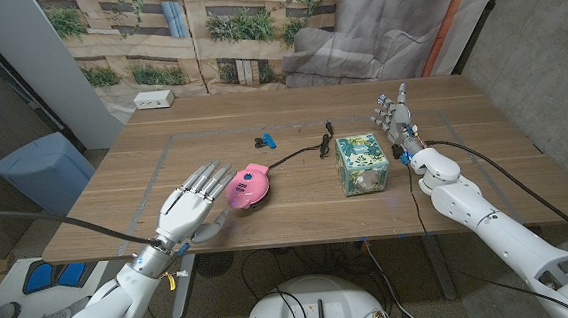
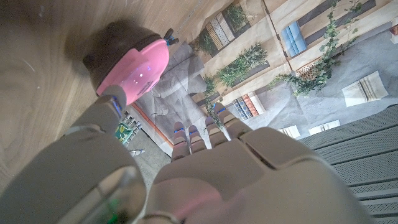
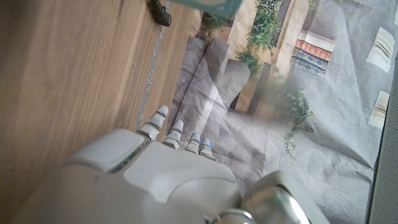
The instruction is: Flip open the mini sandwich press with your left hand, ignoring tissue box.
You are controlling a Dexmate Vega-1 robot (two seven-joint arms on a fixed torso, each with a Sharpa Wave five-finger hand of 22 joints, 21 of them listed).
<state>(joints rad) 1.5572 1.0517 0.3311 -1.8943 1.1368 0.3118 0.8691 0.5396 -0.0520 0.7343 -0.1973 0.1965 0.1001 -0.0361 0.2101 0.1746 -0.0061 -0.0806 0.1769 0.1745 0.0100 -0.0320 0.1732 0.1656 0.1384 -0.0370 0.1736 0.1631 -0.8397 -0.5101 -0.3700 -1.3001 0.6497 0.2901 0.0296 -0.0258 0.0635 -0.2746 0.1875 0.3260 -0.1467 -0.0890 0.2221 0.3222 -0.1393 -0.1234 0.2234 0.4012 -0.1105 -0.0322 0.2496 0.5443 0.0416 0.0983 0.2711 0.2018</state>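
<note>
The pink mini sandwich press sits closed on the wooden table, a black cord running from it toward the table's middle. My left hand is just left of it, fingers straight and apart, the thumb reaching toward the press's near side. In the left wrist view the press lies right beyond my left hand, whose thumb points at it. My right hand stands open at the right, beside the green tissue box, holding nothing; the right wrist view shows that hand over bare wood.
A small blue and black clip lies behind the press. The black plug end of the cord lies near the tissue box. A white box sits at the far left corner. A blue bin stands left of the table.
</note>
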